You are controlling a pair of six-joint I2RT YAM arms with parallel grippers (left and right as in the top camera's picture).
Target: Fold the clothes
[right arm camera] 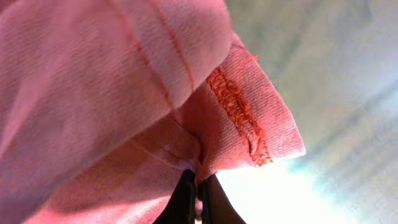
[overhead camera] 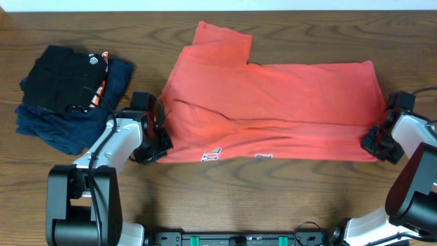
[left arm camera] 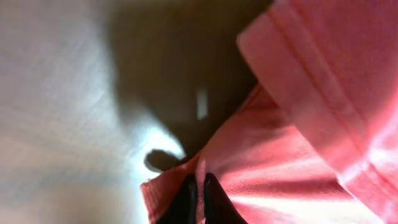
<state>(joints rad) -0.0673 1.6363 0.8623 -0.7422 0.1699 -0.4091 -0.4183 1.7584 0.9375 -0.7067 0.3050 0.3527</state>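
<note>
The coral-red T-shirt [overhead camera: 273, 109] lies spread across the middle of the wooden table, folded lengthwise, with white lettering showing along its near edge. My left gripper [overhead camera: 158, 145] is shut on the shirt's near left corner [left arm camera: 186, 186]. My right gripper [overhead camera: 379, 143] is shut on the near right corner, pinching the hemmed cloth [right arm camera: 230, 143]. One sleeve sticks out at the far left of the shirt.
A pile of folded black [overhead camera: 61, 78] and navy-blue [overhead camera: 48, 126] garments sits at the left of the table, just beyond my left arm. The table's far edge runs close behind the shirt.
</note>
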